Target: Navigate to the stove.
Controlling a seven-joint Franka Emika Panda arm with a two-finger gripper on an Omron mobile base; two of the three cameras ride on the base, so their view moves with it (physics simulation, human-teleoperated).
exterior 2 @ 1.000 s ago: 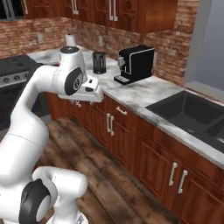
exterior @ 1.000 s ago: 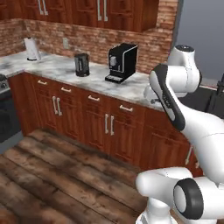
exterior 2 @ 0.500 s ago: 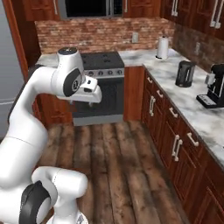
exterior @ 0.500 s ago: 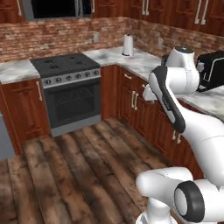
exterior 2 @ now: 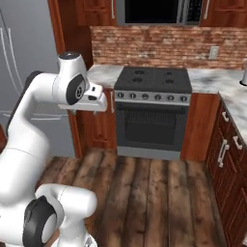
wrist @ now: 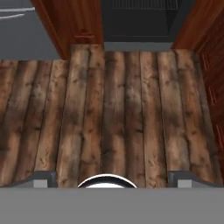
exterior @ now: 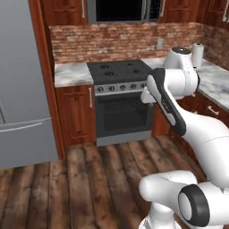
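The stove [exterior: 120, 70] stands straight ahead against the brick wall. It is a dark grey range with a black cooktop, four burners, a row of dark knobs on a silver panel and a dark oven door [exterior: 124, 114]. In the right base view the stove [exterior 2: 152, 79] is centred between marble counters. The hand view looks down at the floor, and the bottom of the oven door [wrist: 140, 19] is at its top edge. My gripper [wrist: 111, 177] hangs open over the wooden floor with nothing between its fingertips [wrist: 41, 177]. It is folded close to the arm [exterior: 146, 95], well short of the stove.
A tall grey fridge [exterior: 22, 80] stands left of the stove, beyond a narrow wooden cabinet [exterior: 74, 114]. A black microwave [exterior 2: 152, 9] hangs above the cooktop. Wooden cabinets [exterior 2: 226, 154] run along the right wall, with a paper towel roll [exterior: 197, 54] on their counter. Wooden floor [wrist: 113, 109] lies between.
The base has turned and driven, so the whole scene has shifted. The stove has come from the left to the centre and is larger. The arm's pose has stayed the same.
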